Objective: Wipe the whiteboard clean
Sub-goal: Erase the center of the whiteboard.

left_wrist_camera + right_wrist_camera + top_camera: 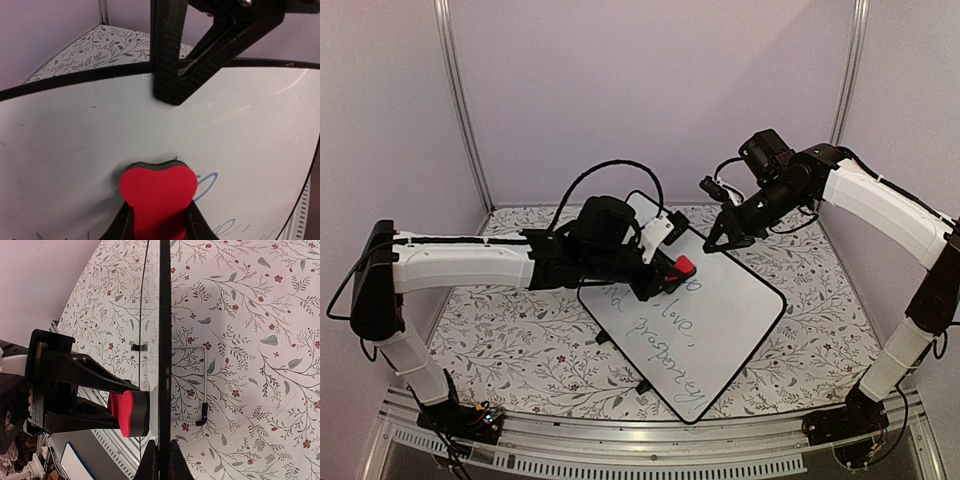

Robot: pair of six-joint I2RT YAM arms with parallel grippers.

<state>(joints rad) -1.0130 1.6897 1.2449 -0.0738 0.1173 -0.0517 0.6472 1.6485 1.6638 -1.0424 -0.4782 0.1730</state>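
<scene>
The whiteboard is tilted up cornerwise above the table, with thin cursive writing on its near half. My left gripper is shut on a red eraser whose dark felt face presses on the board's upper part. In the left wrist view the eraser sits between my fingers, with blue strokes just right of it. My right gripper is shut on the board's far black rim. The right wrist view shows that rim edge-on, pinched in the right gripper, with the eraser against the white face.
A floral cloth covers the table. A thin wire stand shows behind the board. A metal rail runs along the near edge, and pale walls close in the back and sides. A black cable loops over the left wrist.
</scene>
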